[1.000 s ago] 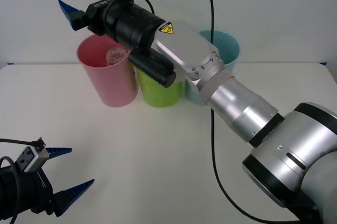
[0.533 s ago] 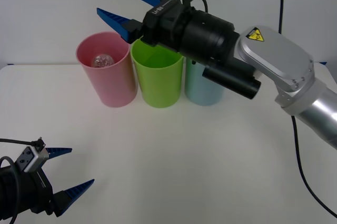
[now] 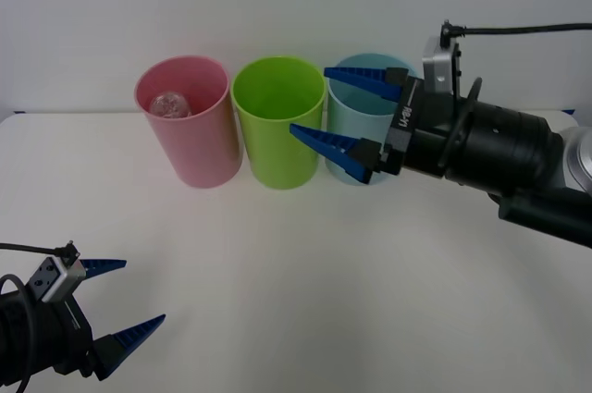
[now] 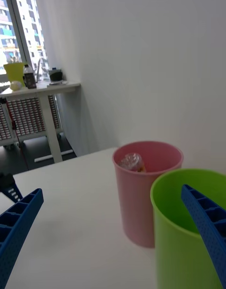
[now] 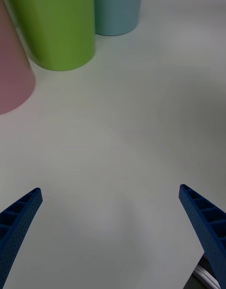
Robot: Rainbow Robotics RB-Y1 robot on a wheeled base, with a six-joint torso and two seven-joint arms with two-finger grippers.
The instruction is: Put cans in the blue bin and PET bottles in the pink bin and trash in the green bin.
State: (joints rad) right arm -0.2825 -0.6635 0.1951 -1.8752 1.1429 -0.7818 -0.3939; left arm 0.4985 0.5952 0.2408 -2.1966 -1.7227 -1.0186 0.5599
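One clear plastic bottle (image 3: 172, 104) inside tall pink plastic bin (image 3: 190, 125); right gripper (image 3: 350, 116) wide open, empty, beside light-blue bin (image 3: 350, 120). Next: locate further item.

Both arms end in a black cylindrical wrist with a small silver camera block, thin black cables and two blue ribbed tapered fingers, the right end effector (image 3: 342, 112) also bearing white lettering, unlike the left end effector (image 3: 116, 296).

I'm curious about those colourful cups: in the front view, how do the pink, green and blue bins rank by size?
1. Pink bin and green bin: they look alike.
2. Blue bin: looks smaller, but the open right gripper covers part of it, so that's unsure.
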